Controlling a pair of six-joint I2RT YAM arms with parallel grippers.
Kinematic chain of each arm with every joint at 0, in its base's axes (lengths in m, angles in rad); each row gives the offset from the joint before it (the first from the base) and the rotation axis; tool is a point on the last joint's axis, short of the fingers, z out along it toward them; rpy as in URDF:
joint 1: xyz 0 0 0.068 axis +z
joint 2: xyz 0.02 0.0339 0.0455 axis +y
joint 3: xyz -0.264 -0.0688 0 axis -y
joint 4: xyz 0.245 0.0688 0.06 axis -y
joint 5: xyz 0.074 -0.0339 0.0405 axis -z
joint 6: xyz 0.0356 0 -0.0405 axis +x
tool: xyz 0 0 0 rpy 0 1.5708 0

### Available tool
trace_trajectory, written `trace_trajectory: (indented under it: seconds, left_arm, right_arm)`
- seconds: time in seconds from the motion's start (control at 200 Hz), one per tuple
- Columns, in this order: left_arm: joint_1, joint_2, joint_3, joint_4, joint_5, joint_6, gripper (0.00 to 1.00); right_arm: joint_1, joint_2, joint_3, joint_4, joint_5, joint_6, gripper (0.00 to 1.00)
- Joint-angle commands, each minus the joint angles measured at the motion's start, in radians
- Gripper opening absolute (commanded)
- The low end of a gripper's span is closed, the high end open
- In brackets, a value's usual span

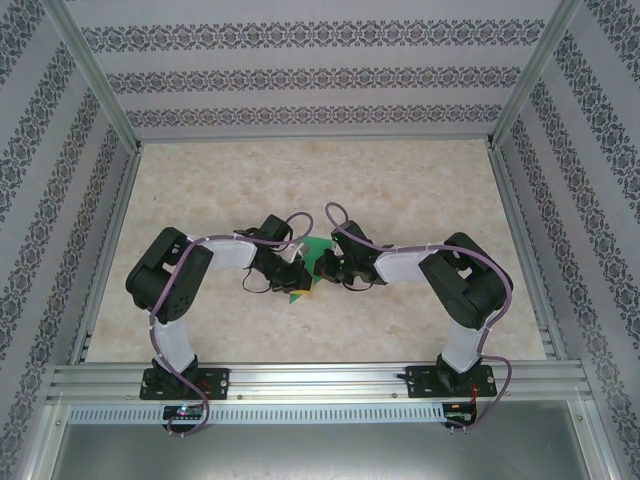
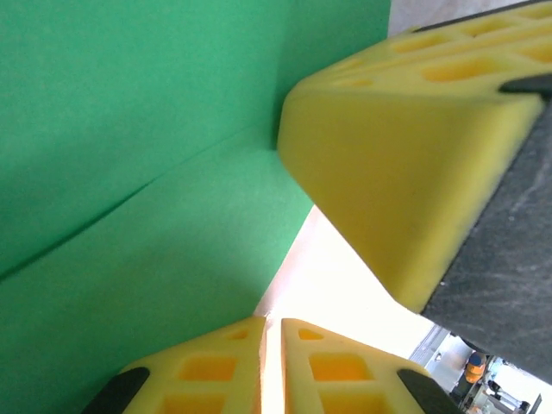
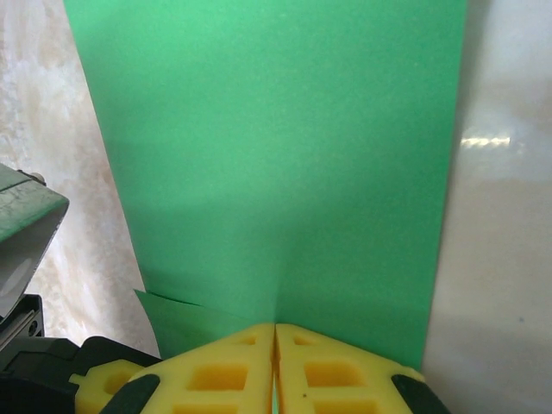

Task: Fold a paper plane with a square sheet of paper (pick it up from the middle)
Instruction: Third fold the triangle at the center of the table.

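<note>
Yellow fingertips of the right gripper (image 3: 276, 358) sit pressed together at the bottom of the right wrist view, pinching the near edge of the square sheet of paper (image 3: 276, 155), which runs away from them as a flat green panel with a second layer peeking out at its lower left. Opposite it, the left gripper (image 2: 263, 362) has its pads almost meeting, with a thin bright slit between them. A corner of the sheet reaches their tips, but I cannot tell whether they actually nip it. From above, the paper lies between the two grippers near the middle of the table (image 1: 420, 190), well short of a dart shape. This looks like an early fold being set along a crease. Next, the left gripper probably needs a sure hold or press on the paper while the right keeps the edge aligned.
</note>
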Motion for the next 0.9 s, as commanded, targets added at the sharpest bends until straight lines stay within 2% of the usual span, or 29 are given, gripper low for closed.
trace_trajectory:
  seconds: [0.0,0.19,0.599,0.724,0.894]
  left_arm:
    - [-0.005,-0.006,-0.1,-0.017,-0.036,0.03,0.13]
    - [-0.004,-0.064,-0.206,0.016,-0.04,0.001,0.12]
    - [0.006,-0.174,-0.299,0.033,-0.04,-0.057,0.1]
    - [0.038,-0.229,-0.364,0.071,-0.053,-0.088,0.09]
    - [0.103,-0.289,-0.407,0.131,0.023,-0.133,0.08]
  right_arm:
    - [0.007,0.041,-0.016,-0.125,0.08,-0.023,0.1]
    - [-0.001,0.021,-0.011,-0.171,0.098,-0.043,0.1]
    - [-0.016,0.01,-0.019,-0.2,0.107,-0.06,0.1]
    - [-0.016,0.012,-0.012,-0.202,0.105,-0.062,0.1]
    - [-0.013,0.023,-0.003,-0.197,0.093,-0.064,0.1]
